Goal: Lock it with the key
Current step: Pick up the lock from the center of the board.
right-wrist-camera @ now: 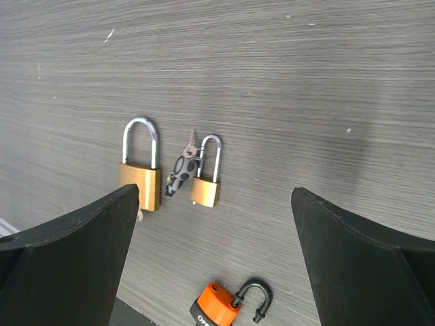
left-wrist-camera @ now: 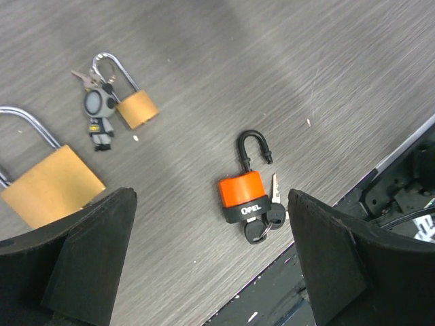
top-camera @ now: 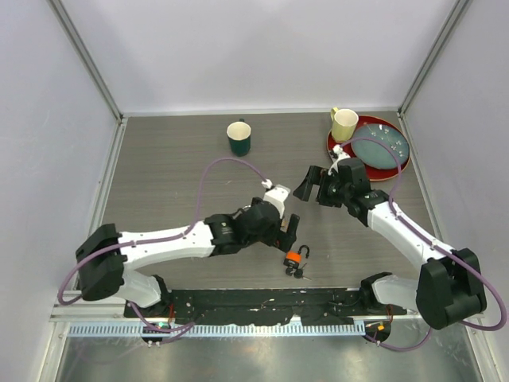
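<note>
An orange padlock (left-wrist-camera: 242, 193) with a black base lies flat on the table, its black shackle swung open. A key is in its bottom, and a second key (left-wrist-camera: 274, 212) hangs on the same ring. It also shows in the top view (top-camera: 294, 258) and the right wrist view (right-wrist-camera: 216, 305). My left gripper (left-wrist-camera: 211, 210) is open and empty, hovering above the padlock and just left of it. My right gripper (right-wrist-camera: 216, 197) is open and empty, hovering farther back over the table (top-camera: 159, 175).
A large brass padlock (left-wrist-camera: 51, 183) and a small brass padlock (left-wrist-camera: 136, 109) with a grey figure keychain (left-wrist-camera: 100, 112) lie beside the orange one. A green mug (top-camera: 238, 137), a yellow mug (top-camera: 344, 123) and a red tray (top-camera: 338, 151) stand at the back. The table's front edge is close to the orange padlock.
</note>
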You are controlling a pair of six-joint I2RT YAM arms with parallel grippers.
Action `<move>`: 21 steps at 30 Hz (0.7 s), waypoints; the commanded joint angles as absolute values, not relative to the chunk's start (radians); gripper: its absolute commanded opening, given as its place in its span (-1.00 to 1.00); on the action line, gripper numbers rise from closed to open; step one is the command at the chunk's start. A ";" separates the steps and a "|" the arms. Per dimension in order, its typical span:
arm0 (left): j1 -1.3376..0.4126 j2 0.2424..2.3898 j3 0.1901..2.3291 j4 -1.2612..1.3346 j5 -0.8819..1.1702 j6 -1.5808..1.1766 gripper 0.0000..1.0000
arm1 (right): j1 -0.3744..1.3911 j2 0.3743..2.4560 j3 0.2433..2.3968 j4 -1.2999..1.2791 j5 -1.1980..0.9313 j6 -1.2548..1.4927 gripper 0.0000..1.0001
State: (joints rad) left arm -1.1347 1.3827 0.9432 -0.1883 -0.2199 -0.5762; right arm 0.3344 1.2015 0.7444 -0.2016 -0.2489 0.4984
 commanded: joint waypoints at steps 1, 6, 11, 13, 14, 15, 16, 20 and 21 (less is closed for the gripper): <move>-1.230 1.501 1.049 -0.294 -0.408 -0.624 0.93 | 0.298 1.215 0.776 -0.204 -0.207 0.488 1.00; -1.307 1.618 1.130 -0.351 -0.451 -0.684 0.90 | 0.233 1.232 0.761 -0.212 -0.221 0.494 0.99; -1.331 1.712 1.153 -0.336 -0.419 -0.713 0.84 | 0.195 1.249 0.758 -0.212 -0.251 0.489 0.99; -1.335 1.732 1.155 -0.333 -0.413 -0.727 0.80 | 0.186 1.250 0.756 -0.212 -0.252 0.486 1.00; -1.335 1.738 1.151 -0.325 -0.404 -0.727 0.79 | 0.186 1.250 0.756 -0.212 -0.253 0.485 1.00; -1.336 1.756 1.149 -0.313 -0.393 -0.732 0.76 | 0.181 1.252 0.756 -0.212 -0.250 0.485 0.99; -1.336 1.762 1.149 -0.304 -0.385 -0.730 0.75 | 0.176 1.253 0.756 -0.212 -0.252 0.485 0.99; -1.336 1.790 1.138 -0.278 -0.373 -0.733 0.67 | 0.170 1.249 0.752 -0.213 -0.259 0.485 0.99; -1.336 1.795 1.135 -0.259 -0.370 -0.730 0.65 | 0.172 1.250 0.749 -0.213 -0.261 0.480 1.00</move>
